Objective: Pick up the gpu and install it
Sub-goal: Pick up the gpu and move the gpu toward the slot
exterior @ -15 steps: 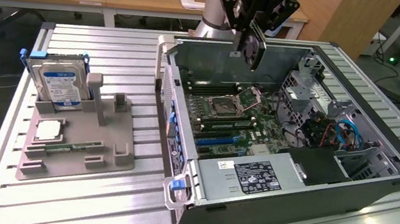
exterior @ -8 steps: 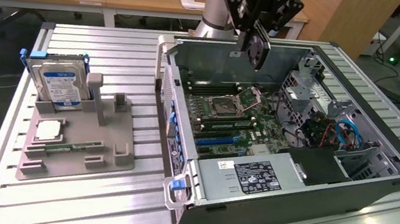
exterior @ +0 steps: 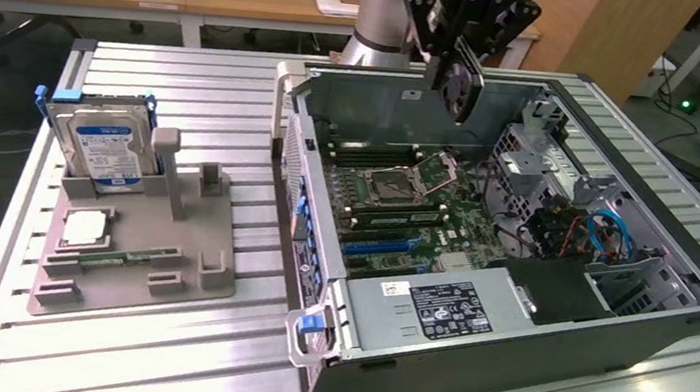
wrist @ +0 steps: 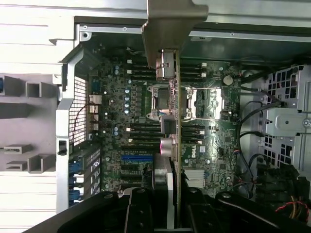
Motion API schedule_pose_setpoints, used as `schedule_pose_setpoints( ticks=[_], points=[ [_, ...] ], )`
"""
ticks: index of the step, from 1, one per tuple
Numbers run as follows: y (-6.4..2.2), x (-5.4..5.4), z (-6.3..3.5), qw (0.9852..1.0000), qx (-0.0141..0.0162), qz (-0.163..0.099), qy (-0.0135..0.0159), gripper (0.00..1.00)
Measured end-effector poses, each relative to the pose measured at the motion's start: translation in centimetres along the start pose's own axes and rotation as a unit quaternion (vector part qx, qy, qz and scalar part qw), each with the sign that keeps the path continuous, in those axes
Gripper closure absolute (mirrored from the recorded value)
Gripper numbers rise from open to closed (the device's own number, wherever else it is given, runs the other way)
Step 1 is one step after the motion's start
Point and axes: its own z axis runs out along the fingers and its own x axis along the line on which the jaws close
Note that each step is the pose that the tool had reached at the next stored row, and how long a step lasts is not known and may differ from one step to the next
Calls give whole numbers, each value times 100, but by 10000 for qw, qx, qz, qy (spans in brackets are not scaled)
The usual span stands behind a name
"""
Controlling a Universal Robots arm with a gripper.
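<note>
Slatted worktop bears an open computer case holding a motherboard; above it, the hand grips the gpu.

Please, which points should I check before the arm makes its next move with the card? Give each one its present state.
1. Thin green gpu card with black cooler gripped by the hand: ok.
2. Card hanging above the open grey computer case: ok.
3. Card lined up with the long blue slot on the green motherboard: cannot tell.
4. Blue slot free of cables: ok.
5. Card seated in a slot: not ok.
</note>
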Motion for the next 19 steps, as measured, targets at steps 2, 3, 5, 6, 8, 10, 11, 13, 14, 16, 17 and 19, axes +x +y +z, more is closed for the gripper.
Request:
schedule_pose_setpoints(
  ticks=[2, 3, 5, 6, 8, 10, 11, 13, 14, 16, 17, 19],
  points=[
    [0, -33, 1, 10000, 0, 0, 0, 72],
    [-1, -46, 1, 10000, 0, -1, 0, 72],
    [-1, -74, 2, 10000, 0, 0, 0, 72],
    [-1, -86, 2, 10000, 0, 0, 0, 72],
    [-1, -112, 3, 10000, 0, 0, 0, 72],
    [-1, -139, 4, 10000, 0, 0, 0, 72],
    [-1, -152, 4, 10000, 0, 0, 0, 72],
    [-2, -183, 5, 10000, 0, 0, 0, 72],
    [-2, -197, 5, 10000, 0, -1, 0, 72],
    [-2, -217, 6, 10000, 0, 0, 0, 72],
    [-2, -227, 6, 10000, 0, 0, 0, 72],
    [-2, -236, 6, 10000, 0, 0, 0, 72]
  ],
)
